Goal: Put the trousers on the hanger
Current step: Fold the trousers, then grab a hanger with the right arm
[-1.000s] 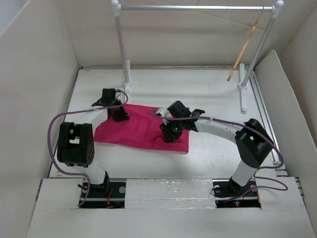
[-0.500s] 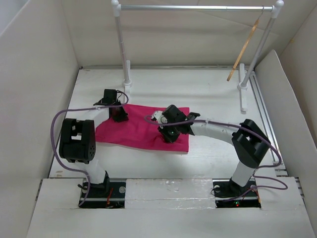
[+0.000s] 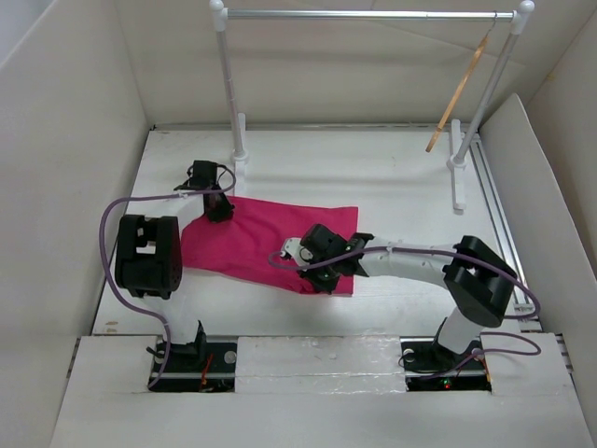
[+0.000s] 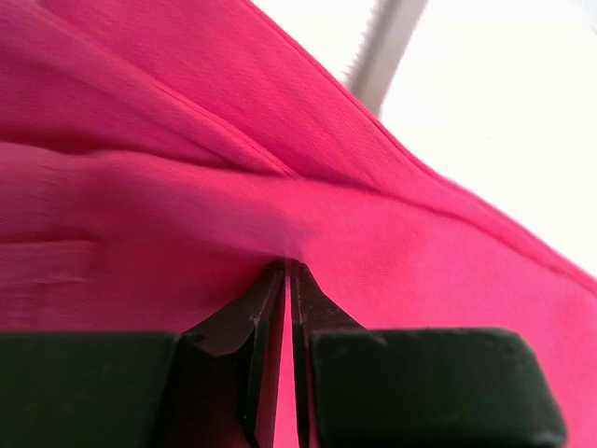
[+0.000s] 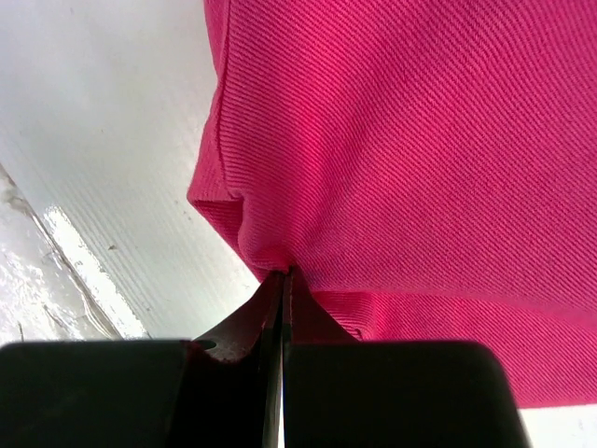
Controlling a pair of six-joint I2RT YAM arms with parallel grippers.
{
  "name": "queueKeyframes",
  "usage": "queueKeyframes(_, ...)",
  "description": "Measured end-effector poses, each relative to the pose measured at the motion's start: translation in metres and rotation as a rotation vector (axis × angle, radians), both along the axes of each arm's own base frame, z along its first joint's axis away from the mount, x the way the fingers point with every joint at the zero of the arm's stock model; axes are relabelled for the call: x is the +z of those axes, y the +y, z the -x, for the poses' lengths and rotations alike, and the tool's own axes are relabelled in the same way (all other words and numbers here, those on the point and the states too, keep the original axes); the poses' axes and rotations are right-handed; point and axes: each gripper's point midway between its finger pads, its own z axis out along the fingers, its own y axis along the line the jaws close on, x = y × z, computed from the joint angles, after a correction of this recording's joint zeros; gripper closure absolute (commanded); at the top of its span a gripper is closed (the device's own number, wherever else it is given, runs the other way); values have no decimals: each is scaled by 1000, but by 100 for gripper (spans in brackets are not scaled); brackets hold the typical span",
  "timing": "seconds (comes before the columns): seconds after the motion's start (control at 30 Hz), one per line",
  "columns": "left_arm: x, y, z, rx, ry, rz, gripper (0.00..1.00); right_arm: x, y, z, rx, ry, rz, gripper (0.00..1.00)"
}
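- The trousers [image 3: 252,245] lie spread on the counter [image 3: 392,177]. From the top they are near the middle, a bit toward 9 o'clock.
- The left hand [image 3: 218,211] is at the 10 o'clock corner of the cloth. Its fingers are almost closed, with a thin fold of pink cloth pinched between them.
- The right hand [image 3: 322,273] is at the 5 o'clock edge. Its fingers are squeezed tight on a small bunch of cloth by the hem (its own camera shows this best).
- The hanger [image 3: 457,93] hangs from the rail [image 3: 364,14] far off at 1 o'clock, well apart from the trousers. Nothing is on it yet.
- The trousers look soft, light and floppy. I think they will sag and fold wherever no hand holds them. They will not break.
- The cloth looks a little rough, so it should not slip much. A very thin pinch could slide out, though.
- The hem is a good place to hold, because the cloth is thicker there. Two holds far apart, like these, should keep it hanging like a sheet.
- The hanger is thin and hangs loose, so it may swing when the cloth touches it.
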Motion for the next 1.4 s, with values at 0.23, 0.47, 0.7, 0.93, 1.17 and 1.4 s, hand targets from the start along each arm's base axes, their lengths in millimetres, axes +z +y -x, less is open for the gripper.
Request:
queueKeyframes(0.23, 1, 21, -2, 58, 7, -38, 95, -17, 1, 9, -9, 22, 14, 76)
queueKeyframes(0.47, 42, 6, 4, -2, -61, -72, 95, 22, -2, 10, -14, 0, 9, 43)
queueKeyframes(0.7, 85, -90, 24, -266, -188, -9, 95, 59, -24, -19, -127, -74, -96, 100)
queueKeyframes(0.93, 15, -56, 55, -208, 2, -8, 99, -11, -71, -19, -270, 6, 22, 100)
queueKeyframes(1.17, 4, -47, 61, -181, 40, 0, 100, 5, -71, -24, -295, -11, 18, 85)
queueKeyframes(1.4, 88, -88, 30, -279, -165, 41, 100, 239, -71, -124, -437, -438, -300, 37)
